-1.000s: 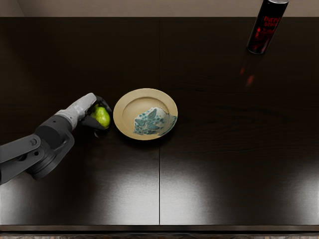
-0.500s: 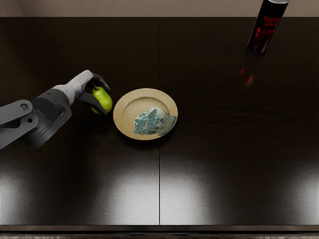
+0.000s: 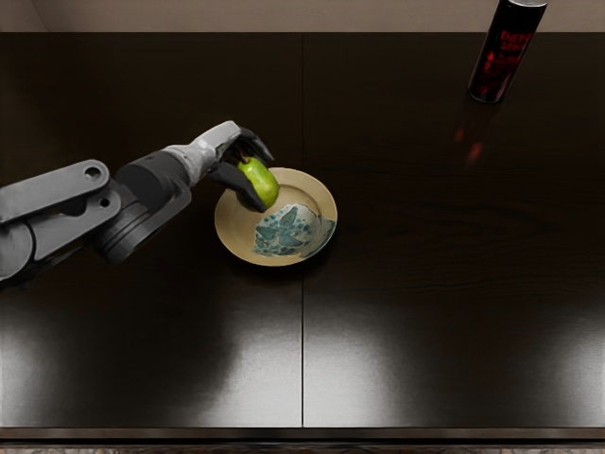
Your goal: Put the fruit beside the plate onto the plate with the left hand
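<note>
Green fruit (image 3: 259,182) was pictured clamped in the curled fingers of the left hand (image 3: 236,163), held over the left rim of the plate (image 3: 301,189). Its long axis was tilted; the plate's middle lay just beyond, to the right.

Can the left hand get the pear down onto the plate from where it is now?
Probably yes: the left hand grips the pear over the plate near its left rim; nothing stands between them, and the can is far off.

Left hand (image 3: 234,164) tight around fruit (image 3: 260,182)
</note>
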